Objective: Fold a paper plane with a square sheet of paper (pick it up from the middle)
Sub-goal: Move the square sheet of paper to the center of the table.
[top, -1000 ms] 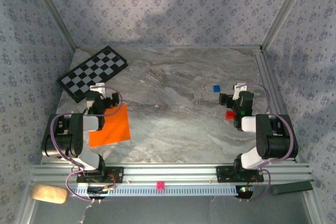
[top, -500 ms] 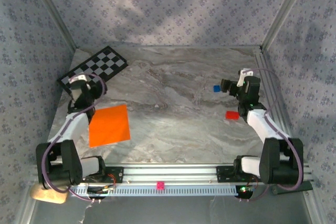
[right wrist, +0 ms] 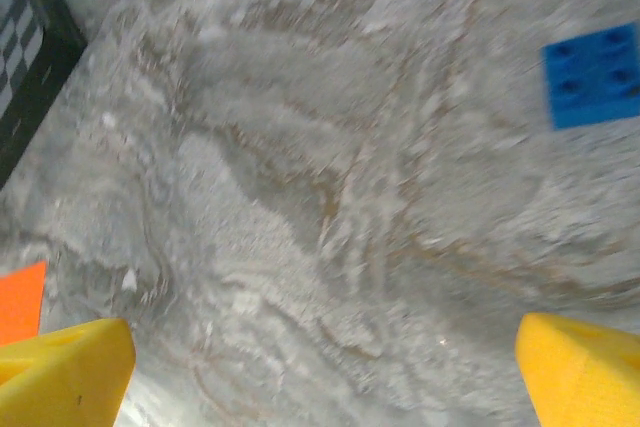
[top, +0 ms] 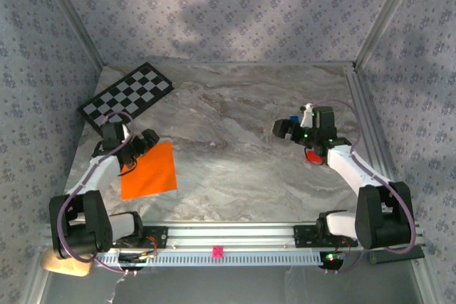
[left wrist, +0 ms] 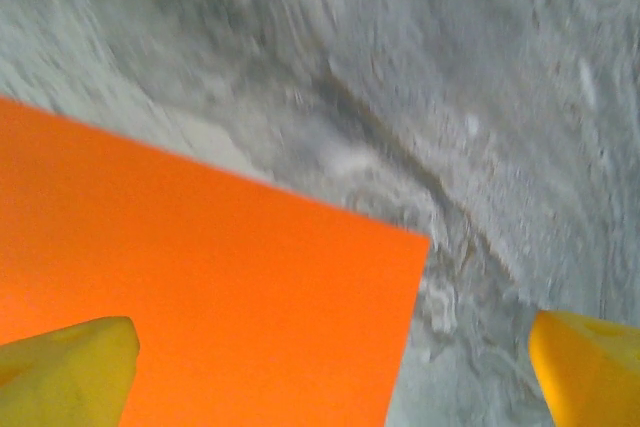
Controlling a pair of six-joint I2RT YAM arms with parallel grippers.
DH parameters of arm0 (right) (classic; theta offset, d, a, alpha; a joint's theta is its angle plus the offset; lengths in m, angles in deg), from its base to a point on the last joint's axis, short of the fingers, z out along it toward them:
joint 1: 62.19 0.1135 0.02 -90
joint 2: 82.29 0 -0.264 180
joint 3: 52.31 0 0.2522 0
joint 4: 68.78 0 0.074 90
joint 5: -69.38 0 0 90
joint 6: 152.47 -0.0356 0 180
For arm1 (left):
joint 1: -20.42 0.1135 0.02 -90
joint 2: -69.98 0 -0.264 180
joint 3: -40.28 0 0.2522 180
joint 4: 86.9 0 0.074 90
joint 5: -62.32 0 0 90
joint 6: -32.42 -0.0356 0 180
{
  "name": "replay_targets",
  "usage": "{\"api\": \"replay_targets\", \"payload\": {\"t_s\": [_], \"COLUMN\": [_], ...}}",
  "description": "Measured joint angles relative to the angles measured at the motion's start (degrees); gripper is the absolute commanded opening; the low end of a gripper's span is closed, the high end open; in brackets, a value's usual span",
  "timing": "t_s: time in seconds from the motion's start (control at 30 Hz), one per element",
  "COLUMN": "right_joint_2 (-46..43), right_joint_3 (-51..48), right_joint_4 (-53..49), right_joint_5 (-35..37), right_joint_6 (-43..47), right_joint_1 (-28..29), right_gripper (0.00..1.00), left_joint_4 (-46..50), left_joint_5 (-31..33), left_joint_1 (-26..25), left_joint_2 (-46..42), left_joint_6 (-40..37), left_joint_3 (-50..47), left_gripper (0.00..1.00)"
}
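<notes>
1. On the near left of the marble surface (top: 235, 183), the orange paper (top: 149, 171) lies flat and unfolded, just in front of a checkerboard (top: 126, 97).
2. The left hand (top: 141, 144) is at the paper's far edge, its 2 yellow fingers spread wide and holding nothing. In the wrist view, 1 finger is over the sheet and the other is past its corner, over bare surface. Whether either finger touches cannot be told.
3. The right hand (top: 283, 129) is also spread and empty. It hangs over bare surface on the right, near a blue cube (right wrist: 597, 75) and a red cube (top: 312, 156).
4. The step in hand looks like the reach for the sheet. To do it well, the left hand should move off the corner and centre itself over the paper's middle, as the task asks.
5. Flat, thin paper offers little to pinch. The fingers probably need to come down lightly and close slowly, so that a small ridge rises between them.
6. Pressing hard could slide or crumple the sheet.
</notes>
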Motion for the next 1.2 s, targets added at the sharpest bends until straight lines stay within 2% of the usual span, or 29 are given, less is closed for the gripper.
{"api": "replay_targets", "payload": {"t_s": [0.2,0.4,0.63,0.87,1.2], "right_joint_2": [1.31,1.97,3.3,3.3,2.43], "right_joint_3": [1.14,1.2,1.2,1.18,-1.25], "right_joint_4": [-2.27,-2.32,-2.29,-2.19,-1.25], "right_joint_5": [2.64,4.59,6.1,7.3,7.72], "right_joint_6": [0.0,-0.33,-1.11,-1.79,-5.14], "right_joint_1": [4.63,5.86,6.1,6.14,6.25], "right_gripper": [1.0,1.0,0.99,1.0,1.0], "left_joint_4": [3.93,5.18,2.49,-0.74,-6.56], "left_joint_5": [1.53,2.71,2.89,3.26,4.0], "left_joint_1": [-2.82,-3.63,-7.43,-15.89,-26.8], "left_joint_2": [0.02,0.37,3.41,10.69,22.67], "left_joint_6": [0.17,0.17,-1.55,-1.09,4.48], "left_joint_3": [-0.33,-2.91,-2.01,2.97,12.81], "left_gripper": [0.99,0.99,0.98,0.97,0.96]}}
